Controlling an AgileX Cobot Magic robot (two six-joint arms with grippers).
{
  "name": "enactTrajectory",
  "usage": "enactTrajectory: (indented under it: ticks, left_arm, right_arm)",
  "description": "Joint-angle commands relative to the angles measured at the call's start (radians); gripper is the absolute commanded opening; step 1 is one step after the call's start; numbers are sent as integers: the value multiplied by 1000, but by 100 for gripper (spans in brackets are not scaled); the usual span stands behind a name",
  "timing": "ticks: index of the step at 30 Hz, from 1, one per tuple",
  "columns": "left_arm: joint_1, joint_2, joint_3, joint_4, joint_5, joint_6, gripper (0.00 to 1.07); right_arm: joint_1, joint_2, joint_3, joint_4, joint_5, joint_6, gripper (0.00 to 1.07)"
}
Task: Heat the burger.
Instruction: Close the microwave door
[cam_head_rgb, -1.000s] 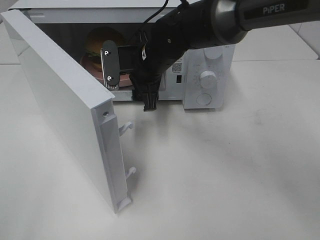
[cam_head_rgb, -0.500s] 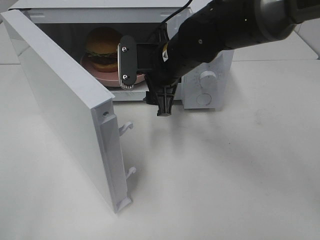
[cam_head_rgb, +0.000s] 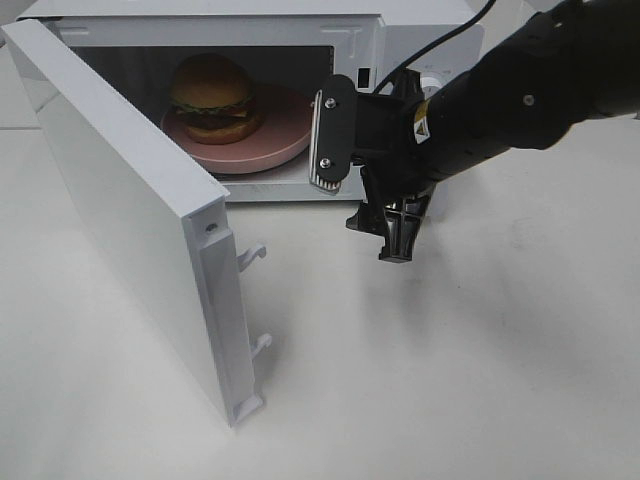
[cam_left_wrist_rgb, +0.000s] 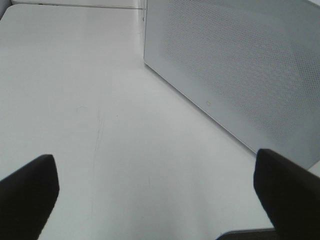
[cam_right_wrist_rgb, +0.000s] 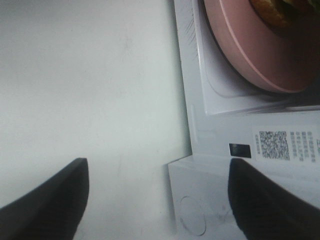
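Burger (cam_head_rgb: 210, 92) on pink plate (cam_head_rgb: 285, 135) in open microwave (cam_head_rgb: 200, 8); right arm (cam_head_rgb: 540, 90) mostly hides control panel. Left jaws and right jaws wide, empty.

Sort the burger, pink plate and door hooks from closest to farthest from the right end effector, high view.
1. Pink plate, just left of the right end effector.
2. Burger, farther back-left on it.
3. Door hooks, front left.

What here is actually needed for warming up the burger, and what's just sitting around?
Part of the job:
burger
pink plate under it
microwave
its open door
right end effector, open and empty

Just there:
white table
left end effector, open, holding nothing
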Motion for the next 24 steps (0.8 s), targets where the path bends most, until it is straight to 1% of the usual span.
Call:
enactTrajectory:
  ticks: [1, 2, 6, 10, 11, 13, 14, 16, 20, 24]
  left_arm:
    - [2, -3, 2, -9, -8, -1, 98]
    - [2, -3, 2, -9, -8, -1, 98]
    - [2, -3, 2, -9, -8, -1, 98]
    - [2, -3, 2, -9, -8, -1, 98]
    - [2, -3, 2, -9, -8, -1, 98]
    - [2, -3, 2, -9, -8, -1, 98]
    - [2, -3, 2, -9, -8, -1, 98]
    - [2, -3, 2, -9, -8, -1, 98]
    - [2, -3, 2, -9, -8, -1, 98]
    - [2, -3, 2, -9, -8, -1, 98]
  right_arm:
    - [-6, -57, 53, 0, -9, 57, 75]
    - [-6, -91, 83, 0, -9, 101, 75]
    - [-6, -133, 118, 7, -9, 175, 75]
    - [-6, -203, 179, 6, -8, 340, 75]
    - [-6, -203, 179, 6, -8, 340, 75]
    - [-6, -243, 214, 6, -7, 419, 75]
    - [-6, -243, 214, 6, -7, 419, 75]
    - [-6, -286, 248, 6, 2, 478, 75]
    - [-6, -332, 272, 6, 27, 521, 75]
    - [-6, -411, 299, 7, 90, 625, 75]
